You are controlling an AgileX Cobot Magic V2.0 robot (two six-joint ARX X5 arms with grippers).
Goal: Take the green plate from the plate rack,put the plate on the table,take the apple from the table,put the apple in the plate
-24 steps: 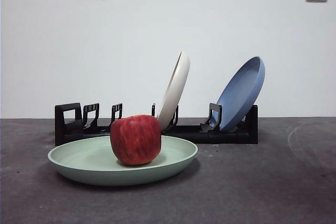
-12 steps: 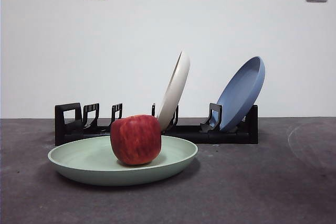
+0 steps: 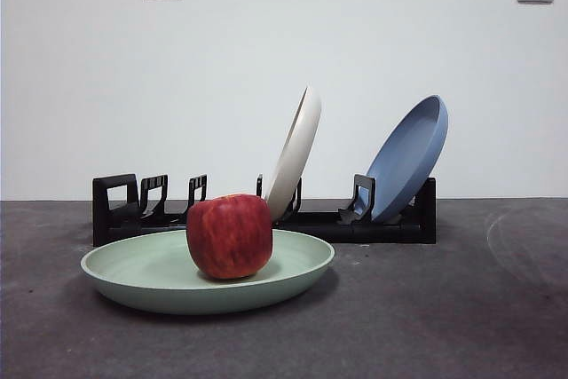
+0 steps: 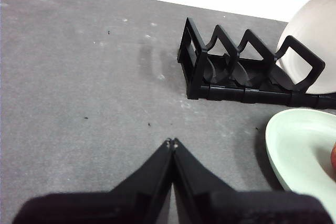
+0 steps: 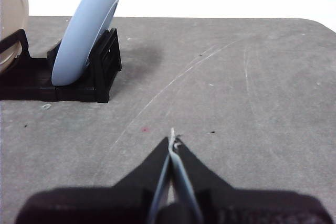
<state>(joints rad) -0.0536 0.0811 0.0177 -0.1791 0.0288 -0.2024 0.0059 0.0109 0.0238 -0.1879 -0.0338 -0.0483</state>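
The green plate (image 3: 160,272) lies flat on the table (image 3: 426,326) in front of the plate rack (image 3: 115,210). The red apple (image 3: 230,235) sits in the plate. In the left wrist view, my left gripper (image 4: 171,142) is shut and empty above bare table, apart from the green plate's rim (image 4: 294,150) and the rack's handle end (image 4: 197,59). In the right wrist view, my right gripper (image 5: 172,141) is shut and empty over bare table, apart from the rack's other end (image 5: 105,66). Neither gripper shows in the front view.
A cream-white plate (image 3: 295,153) and a blue plate (image 3: 408,157) lean in the rack's slots. They also show in the wrist views, the cream-white plate (image 4: 310,40) and the blue plate (image 5: 86,30). A white wall stands behind the table.
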